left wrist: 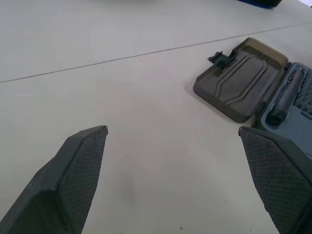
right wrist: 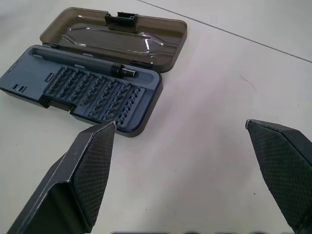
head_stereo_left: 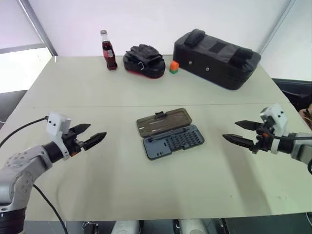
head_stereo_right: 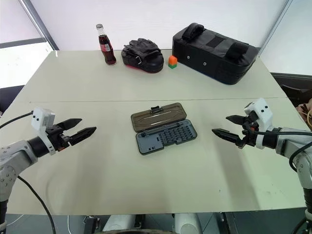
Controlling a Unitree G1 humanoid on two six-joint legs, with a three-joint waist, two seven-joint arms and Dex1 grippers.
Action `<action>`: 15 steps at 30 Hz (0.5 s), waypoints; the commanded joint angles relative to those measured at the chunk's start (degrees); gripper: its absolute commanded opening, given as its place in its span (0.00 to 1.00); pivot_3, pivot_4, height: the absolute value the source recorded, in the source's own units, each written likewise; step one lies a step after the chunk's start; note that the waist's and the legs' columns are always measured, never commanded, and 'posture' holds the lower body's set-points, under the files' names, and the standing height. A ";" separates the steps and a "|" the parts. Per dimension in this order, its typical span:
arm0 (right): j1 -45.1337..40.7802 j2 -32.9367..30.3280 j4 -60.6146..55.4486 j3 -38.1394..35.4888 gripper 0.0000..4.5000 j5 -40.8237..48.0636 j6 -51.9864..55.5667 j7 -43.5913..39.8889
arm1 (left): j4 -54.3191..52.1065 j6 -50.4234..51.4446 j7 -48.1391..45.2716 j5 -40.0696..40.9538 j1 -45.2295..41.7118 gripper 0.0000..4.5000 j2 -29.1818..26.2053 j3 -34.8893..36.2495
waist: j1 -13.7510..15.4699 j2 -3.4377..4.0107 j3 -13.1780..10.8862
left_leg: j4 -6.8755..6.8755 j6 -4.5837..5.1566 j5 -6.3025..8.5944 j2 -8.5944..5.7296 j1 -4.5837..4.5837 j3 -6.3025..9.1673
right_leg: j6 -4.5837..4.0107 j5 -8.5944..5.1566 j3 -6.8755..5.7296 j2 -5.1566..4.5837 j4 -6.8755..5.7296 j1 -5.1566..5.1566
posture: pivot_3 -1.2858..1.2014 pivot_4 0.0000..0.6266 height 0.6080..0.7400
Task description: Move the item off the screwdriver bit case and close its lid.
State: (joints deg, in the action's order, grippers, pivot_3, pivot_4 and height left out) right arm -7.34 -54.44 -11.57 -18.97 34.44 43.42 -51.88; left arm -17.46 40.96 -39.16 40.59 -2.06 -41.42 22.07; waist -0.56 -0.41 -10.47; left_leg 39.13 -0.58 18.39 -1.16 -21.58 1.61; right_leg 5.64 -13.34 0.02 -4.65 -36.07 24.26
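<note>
Dead centre of the tabletop (head_stereo_left: 97, 185) lies the screwdriver bit case (head_stereo_left: 174, 142), tray flat and facing up, rows of bits showing with a slim driver handle along its far edge. The lid (head_stereo_left: 164, 122) is swung fully back, lying flat at the tray's 12 o'clock side, joined along the long edge, black latch tab on its far rim. Nothing sits on tray or lid.

Out at 9 o'clock from the case hovers the left pincer (head_stereo_left: 90, 135), fingers spread apart, empty, tips aimed toward the case, well apart from it. At 3 o'clock, the right pincer (head_stereo_left: 242, 133), likewise released wide, empty, pointing inward.

Along the far edge: a cola bottle (head_stereo_left: 108, 50) at 11 o'clock, black gloves (head_stereo_left: 143, 60) at 12, a small orange-and-green block (head_stereo_left: 174, 67) just beside them, and a large black padded bag (head_stereo_left: 217, 57) at 1 o'clock.
</note>
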 commanded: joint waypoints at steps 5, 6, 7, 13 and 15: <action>-3.14 -0.10 -0.57 -1.19 0.99 -0.04 -0.24 1.87 | -0.06 -1.00 -0.19 -0.31 -1.45 1.00 -0.04 0.17 | -0.11 0.00 0.00 | 0.00 0.00 0.00 0.00 0.01 0.00 | 0.00 0.00 0.00 0.00 -0.01 0.00 | 0.52 0.24 1.00; -4.20 -0.32 -2.60 -0.90 0.99 1.74 1.02 1.24 | 0.28 -1.16 -0.54 -0.59 -1.77 1.00 -0.27 -0.22 | -0.19 0.01 0.00 | 0.00 0.00 0.00 0.00 0.02 -0.01 | 0.00 0.00 0.00 0.01 -0.02 0.00 | 0.52 0.24 1.00; -5.00 -0.46 -4.67 -0.59 0.99 3.65 2.42 0.52 | 0.62 -1.37 -0.89 -0.90 -2.08 1.00 -0.49 -0.61 | -0.27 0.02 -0.01 | 0.00 0.00 0.00 0.00 0.03 -0.01 | 0.00 0.00 0.01 0.01 -0.03 0.00 | 0.52 0.24 1.00; -5.66 -0.01 -16.59 2.61 0.99 12.40 8.72 -1.22 | 5.78 -5.80 -5.46 -5.82 -6.10 1.00 -2.15 -5.45 | 0.26 0.02 -0.01 | -0.01 0.00 0.00 0.03 0.02 0.06 | -0.01 0.00 -0.01 0.08 -0.03 -0.01 | 0.52 0.24 1.00; -3.44 -0.32 -19.28 2.83 0.99 13.32 8.97 -1.77 | 9.25 -8.59 -8.34 -8.10 -8.44 1.00 -3.02 -7.69 | 0.66 0.00 -0.01 | -0.01 0.00 0.00 -0.01 0.00 0.05 | 0.00 0.00 -0.02 0.05 0.01 -0.02 | 0.52 0.24 1.00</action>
State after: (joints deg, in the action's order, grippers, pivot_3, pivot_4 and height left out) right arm -11.74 -54.38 -28.04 -15.68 46.00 52.18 -52.97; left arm -9.79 35.41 -45.10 34.41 -9.04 -43.13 15.29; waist 0.10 -0.40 -10.48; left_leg 39.13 -0.58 18.39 -1.18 -21.58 1.65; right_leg 5.63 -13.34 0.00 -4.62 -36.05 24.24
